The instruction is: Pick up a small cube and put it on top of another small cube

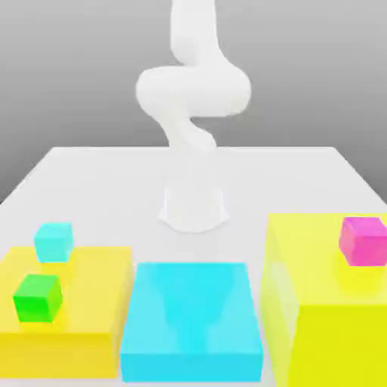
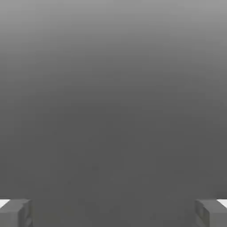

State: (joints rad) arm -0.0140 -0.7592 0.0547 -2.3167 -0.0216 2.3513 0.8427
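Three small cubes show in the exterior view. A green cube (image 1: 38,298) and a cyan cube (image 1: 54,242) rest on a low yellow block (image 1: 91,302) at the exterior view's left. A magenta cube (image 1: 363,240) sits on a taller yellow block (image 1: 317,302) at the exterior view's right. The white arm (image 1: 193,91) rises from its base (image 1: 194,208) at the table's middle, curling upward out of frame. In the hand view my gripper (image 2: 113,213) is open, its two grey fingertips (image 2: 15,213) far apart with nothing between them, facing plain grey background.
A low cyan block (image 1: 193,321) lies between the two yellow blocks at the front. The white table (image 1: 98,181) stretches back around the arm's base.
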